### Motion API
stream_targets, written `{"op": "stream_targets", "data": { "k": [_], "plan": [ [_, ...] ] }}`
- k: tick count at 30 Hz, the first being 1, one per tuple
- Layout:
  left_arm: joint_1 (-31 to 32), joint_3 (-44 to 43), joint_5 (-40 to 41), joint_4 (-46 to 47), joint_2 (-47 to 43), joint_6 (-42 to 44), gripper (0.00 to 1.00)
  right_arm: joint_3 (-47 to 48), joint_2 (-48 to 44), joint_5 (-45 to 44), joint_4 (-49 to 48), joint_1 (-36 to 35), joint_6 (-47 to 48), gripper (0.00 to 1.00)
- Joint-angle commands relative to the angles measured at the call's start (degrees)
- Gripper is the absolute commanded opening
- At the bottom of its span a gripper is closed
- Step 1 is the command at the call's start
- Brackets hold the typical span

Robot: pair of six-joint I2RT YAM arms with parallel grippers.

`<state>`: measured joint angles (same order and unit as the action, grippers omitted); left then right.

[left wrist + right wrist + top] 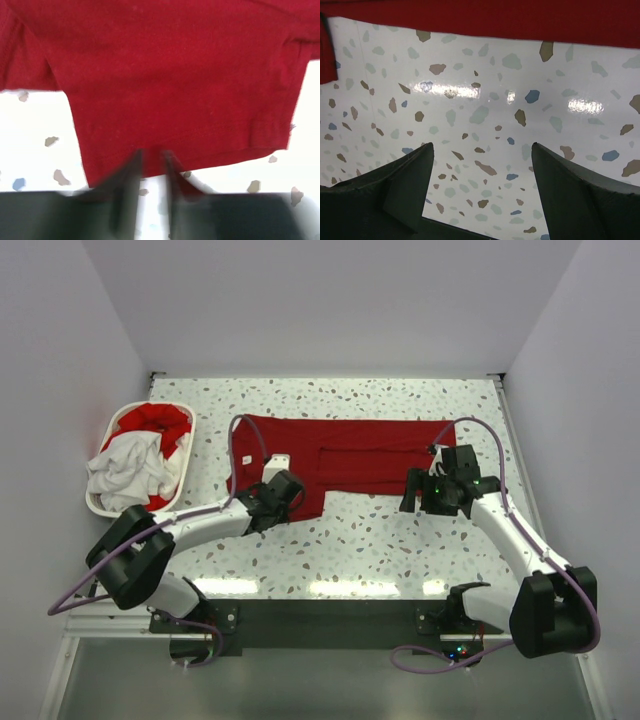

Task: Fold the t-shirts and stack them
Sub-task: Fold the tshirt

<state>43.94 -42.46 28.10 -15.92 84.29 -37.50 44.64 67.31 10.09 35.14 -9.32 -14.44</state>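
Left claw (151,157): pinched narrow on the red shirt (340,455) at its near hem.
Right claw (482,150): wide, holding nothing, over bare bench (380,540).
Red shirt: spread on bench, fold barely begun.
Remaining: white shirt (125,468) and second red shirt (155,420) in basket (100,502); nothing stacked.

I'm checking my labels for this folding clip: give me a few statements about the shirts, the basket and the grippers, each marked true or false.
1. The left gripper is closed on the near hem of the red t-shirt spread out on the table. True.
2. The right gripper grips that shirt too. False: its jaws are open above bare table, just short of the shirt's edge.
3. The laundry basket stands at the table's right side. False: it is at the left side.
4. The laundry basket holds a white t-shirt and red cloth. True.
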Motion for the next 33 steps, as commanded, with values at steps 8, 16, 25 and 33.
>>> {"op": "stream_targets", "data": {
  "k": [8, 16, 25, 33],
  "plan": [
    [0.0, 0.2, -2.8, -0.9, 1.9, -2.3, 0.52, -0.6, -0.4, 2.0, -1.9, -0.2, 0.7, 0.82],
    [0.0, 2.0, -4.8, 1.4, 5.9, -4.1, 0.40, -0.8, -0.4, 2.4, -1.9, -0.2, 0.7, 0.82],
    [0.0, -2.6, -2.0, -0.6, 4.6, -1.4, 0.00, -0.7, -0.2, 2.6, -1.8, -0.2, 0.7, 0.82],
    [-6.5, -14.4, 0.2, 0.3, 6.0, 8.8, 0.00, -0.3, -0.2, 2.6, -1.6, -0.2, 0.5, 0.82]
  ]
}}
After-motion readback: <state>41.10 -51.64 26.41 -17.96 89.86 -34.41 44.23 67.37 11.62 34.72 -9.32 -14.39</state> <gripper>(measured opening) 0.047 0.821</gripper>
